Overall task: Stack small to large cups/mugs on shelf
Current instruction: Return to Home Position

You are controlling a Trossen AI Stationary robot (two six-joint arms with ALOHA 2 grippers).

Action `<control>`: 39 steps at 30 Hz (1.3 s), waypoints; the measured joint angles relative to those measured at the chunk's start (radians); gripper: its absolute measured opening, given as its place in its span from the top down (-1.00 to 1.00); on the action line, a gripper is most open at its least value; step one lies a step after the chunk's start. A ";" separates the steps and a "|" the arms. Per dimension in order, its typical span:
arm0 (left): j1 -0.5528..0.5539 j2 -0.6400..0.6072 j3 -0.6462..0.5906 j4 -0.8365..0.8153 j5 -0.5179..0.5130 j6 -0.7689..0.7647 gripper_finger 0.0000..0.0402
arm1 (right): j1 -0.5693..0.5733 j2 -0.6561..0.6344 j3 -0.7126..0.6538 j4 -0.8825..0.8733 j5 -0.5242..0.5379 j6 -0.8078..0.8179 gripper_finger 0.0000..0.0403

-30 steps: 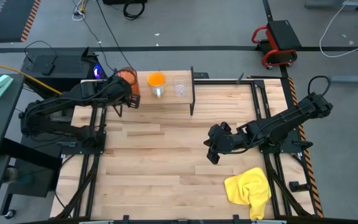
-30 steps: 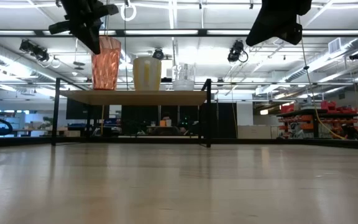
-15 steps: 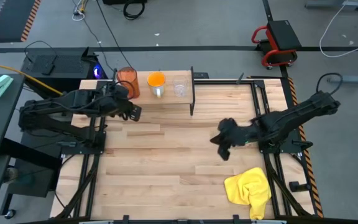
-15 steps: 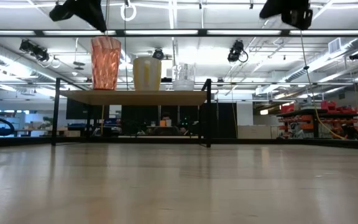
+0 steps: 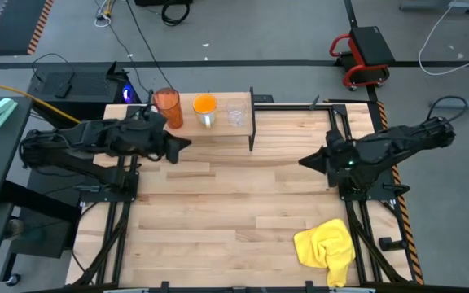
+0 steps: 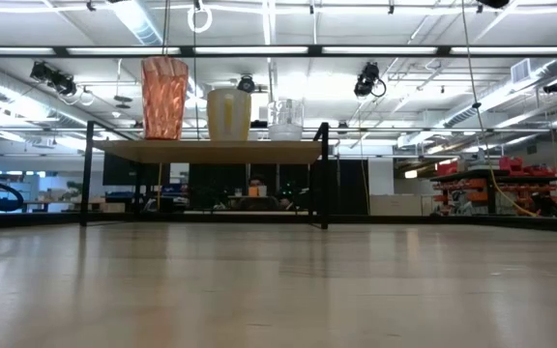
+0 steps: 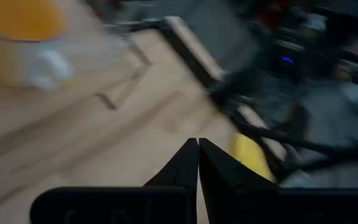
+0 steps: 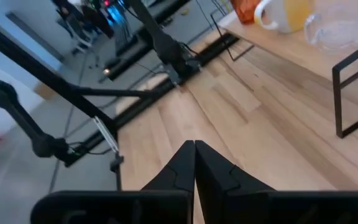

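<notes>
Three vessels stand in a row on the light-wood shelf point(image 5: 222, 101) point(image 6: 211, 151). The amber tumbler point(image 5: 168, 107) point(image 6: 164, 97) is at its left end, the orange mug point(image 5: 205, 109) point(image 6: 228, 114) in the middle, and the clear glass cup point(image 5: 235, 115) point(image 6: 285, 119) to the right. Each rests upright on its base. My left gripper point(image 5: 182, 145) point(image 7: 198, 152) is shut and hovers near the shelf's front, below the tumbler. My right gripper point(image 5: 304, 161) point(image 8: 194, 155) is shut, out over the table's right half. Neither shows in the low view.
A crumpled yellow cloth point(image 5: 328, 247) lies near the table's near right corner. The shelf's black legs point(image 5: 252, 122) stand at the far edge of the plank tabletop point(image 5: 218, 212). Black frame rails run along both table sides.
My left gripper has drawn back from the tumbler toward the near edge and risen out of the low view; the tumbler stays upright on the shelf. My right gripper has moved toward the table's right and far side and has also risen out of the low view.
</notes>
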 joint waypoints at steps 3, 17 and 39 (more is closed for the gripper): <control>-0.024 -0.024 0.000 0.078 0.084 0.073 0.90 | 0.000 -0.032 0.000 0.000 0.000 0.016 0.93; -0.059 -0.212 0.000 0.117 0.339 0.248 0.85 | 0.000 -0.083 0.000 -0.004 -0.161 -0.025 0.93; -0.063 -0.686 -0.436 0.560 0.398 0.482 0.88 | 0.000 -0.487 -0.330 0.697 -0.258 -0.310 0.93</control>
